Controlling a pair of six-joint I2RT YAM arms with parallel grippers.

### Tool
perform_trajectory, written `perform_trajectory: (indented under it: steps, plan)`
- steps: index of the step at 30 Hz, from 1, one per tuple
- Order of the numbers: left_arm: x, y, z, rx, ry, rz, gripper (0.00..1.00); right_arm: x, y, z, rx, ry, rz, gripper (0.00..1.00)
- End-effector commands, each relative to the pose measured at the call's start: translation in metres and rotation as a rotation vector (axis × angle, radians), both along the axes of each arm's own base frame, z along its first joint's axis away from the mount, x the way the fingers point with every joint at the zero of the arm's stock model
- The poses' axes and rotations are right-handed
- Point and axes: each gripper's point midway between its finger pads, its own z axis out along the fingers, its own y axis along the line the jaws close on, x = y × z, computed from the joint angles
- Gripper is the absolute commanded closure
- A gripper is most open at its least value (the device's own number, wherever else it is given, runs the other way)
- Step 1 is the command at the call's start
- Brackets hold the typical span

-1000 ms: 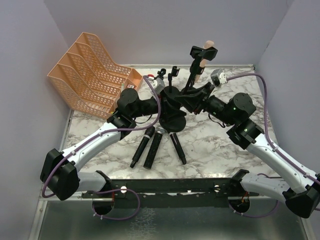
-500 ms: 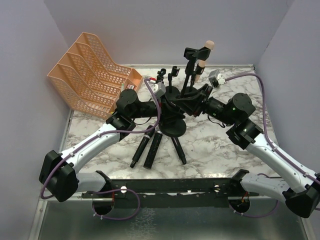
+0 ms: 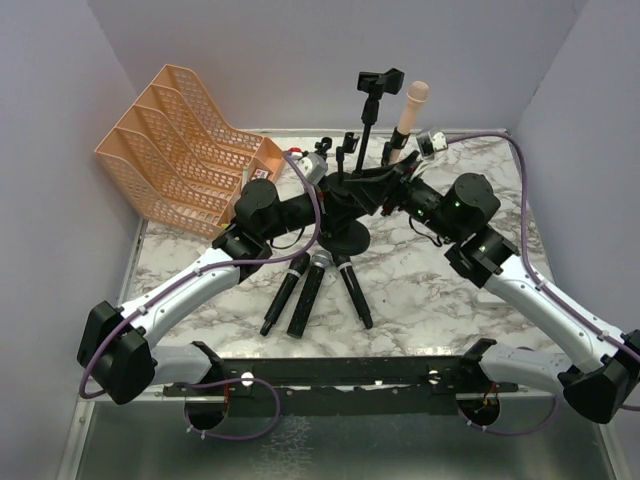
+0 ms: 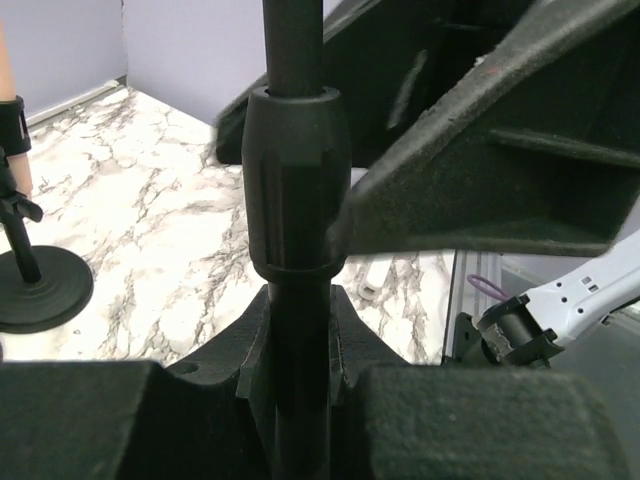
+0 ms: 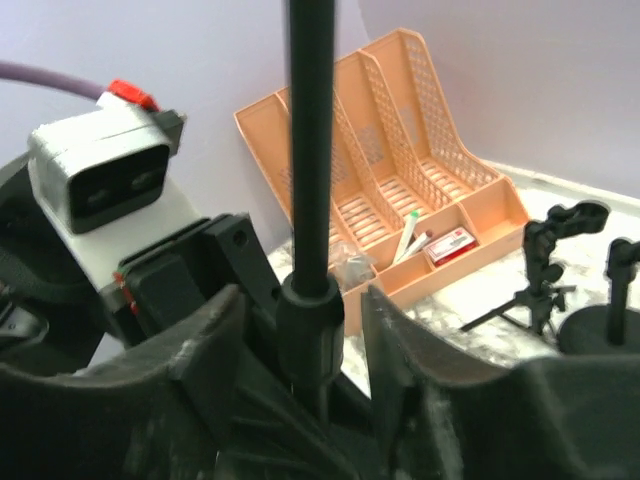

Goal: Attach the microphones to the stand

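Observation:
A black stand (image 3: pixel 350 238) with a round base holds its pole upright, with an empty clip (image 3: pixel 378 80) on top. My left gripper (image 3: pixel 328 188) is shut on the pole (image 4: pixel 297 330) just below its collar (image 4: pixel 297 180). My right gripper (image 3: pixel 378 190) is open, a finger on each side of the collar (image 5: pixel 310 330) with small gaps. Two black microphones (image 3: pixel 283 294) (image 3: pixel 353 292) and one with a grey mesh head (image 3: pixel 308 292) lie on the table in front of the base. The pink microphone (image 3: pixel 408 115) stands upright in a small stand behind, and also shows in the left wrist view (image 4: pixel 10 130).
An orange mesh file tray (image 3: pixel 185 140) sits at the back left, with small items in its front compartments (image 5: pixel 440 240). Two small empty clip stands (image 3: pixel 335 150) (image 5: pixel 548 260) stand behind the main stand. Purple walls close in on three sides.
The stand's pole has swung from leaning right to upright, its clip moving left and up, away from the pink microphone. My right gripper barely moved.

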Motion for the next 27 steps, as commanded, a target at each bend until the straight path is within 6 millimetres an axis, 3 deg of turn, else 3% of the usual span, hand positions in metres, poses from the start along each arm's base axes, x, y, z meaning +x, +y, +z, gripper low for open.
perform_trajectory:
  steps: [1,10,16,22,27]
  plan:
    - [-0.014,0.003,0.04,-0.074,-0.066,-0.071,1.0,-0.024,-0.009,0.021,0.029,-0.029,0.066,0.42]
    - [-0.057,0.001,0.053,-0.07,-0.113,-0.295,1.0,-0.049,-0.015,0.011,0.06,0.008,0.229,0.39]
    - [-0.072,0.003,0.058,-0.064,-0.155,-0.374,1.0,-0.056,-0.014,0.013,0.064,0.002,0.269,0.41]
    - [-0.078,0.003,0.057,-0.054,-0.177,-0.417,1.0,-0.059,-0.01,0.017,0.062,-0.026,0.31,0.6]
    - [-0.067,-0.002,0.061,-0.061,-0.179,-0.38,1.0,-0.053,0.001,0.008,0.032,-0.014,0.355,0.81]
